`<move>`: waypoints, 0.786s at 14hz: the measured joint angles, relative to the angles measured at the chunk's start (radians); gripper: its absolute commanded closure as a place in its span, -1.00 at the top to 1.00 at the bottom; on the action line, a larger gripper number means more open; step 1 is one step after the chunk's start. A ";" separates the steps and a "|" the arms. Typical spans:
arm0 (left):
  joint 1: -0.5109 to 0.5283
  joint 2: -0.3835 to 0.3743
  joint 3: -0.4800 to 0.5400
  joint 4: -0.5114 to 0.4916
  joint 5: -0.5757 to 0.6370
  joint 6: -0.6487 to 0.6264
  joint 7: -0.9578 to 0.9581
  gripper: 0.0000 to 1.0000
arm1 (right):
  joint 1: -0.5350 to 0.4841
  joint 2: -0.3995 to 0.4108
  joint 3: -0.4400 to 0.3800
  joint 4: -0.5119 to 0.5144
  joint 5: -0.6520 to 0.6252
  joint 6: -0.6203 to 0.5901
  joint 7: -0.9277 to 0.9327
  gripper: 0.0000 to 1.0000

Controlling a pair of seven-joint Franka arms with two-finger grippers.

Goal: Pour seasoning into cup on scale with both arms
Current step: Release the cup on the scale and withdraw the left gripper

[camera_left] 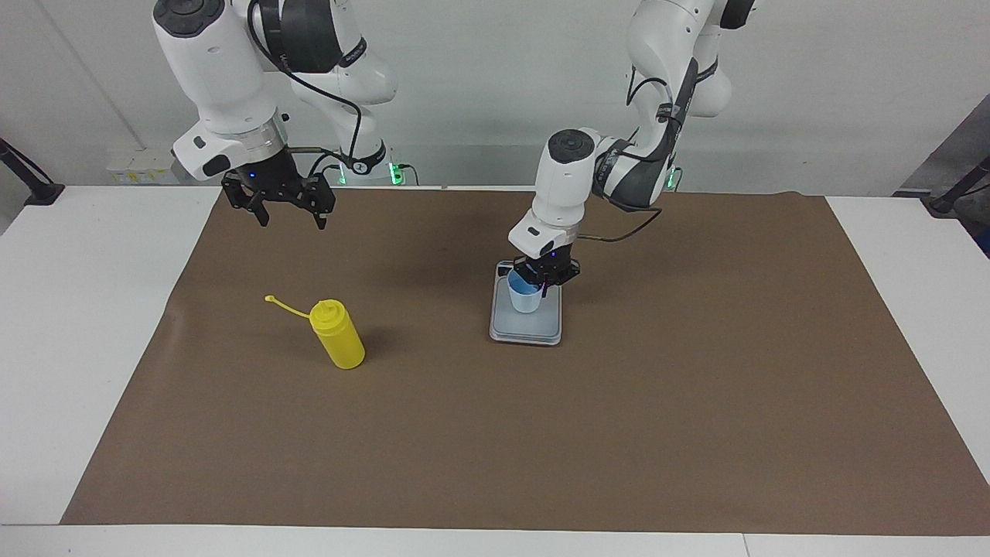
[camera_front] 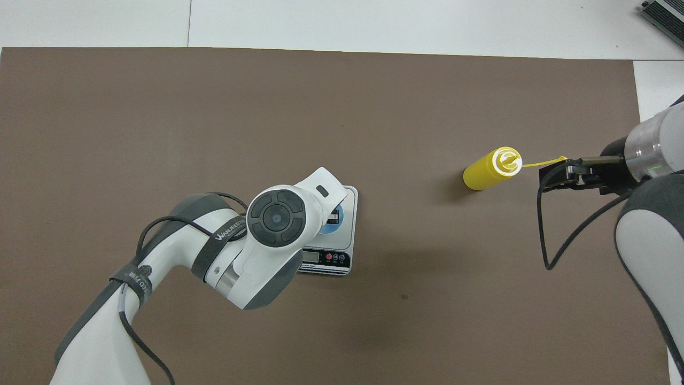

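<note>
In the overhead view the left arm's wrist covers most of the cup [camera_front: 332, 224] and much of the scale [camera_front: 350, 200], and the right arm is cut off by the picture's edge; whether the cup touches the plate cannot be told

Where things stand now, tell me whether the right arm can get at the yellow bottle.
Probably yes. The right claw hangs open above the mat, the seasoning bottle stands upright, alone on the mat, and nothing lies between them. The left claw is busy away at the cup on the scale.
</note>
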 measured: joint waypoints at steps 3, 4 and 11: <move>-0.006 0.003 0.000 0.000 0.004 0.007 -0.007 1.00 | 0.000 0.000 0.000 0.000 0.000 0.000 0.000 1.00; -0.006 0.003 0.000 0.000 0.005 0.007 -0.009 1.00 | 0.000 0.000 0.000 0.000 0.000 0.000 0.000 1.00; 0.108 -0.073 0.031 0.082 0.013 -0.133 0.053 1.00 | 0.000 0.000 0.000 0.000 0.000 0.000 0.000 1.00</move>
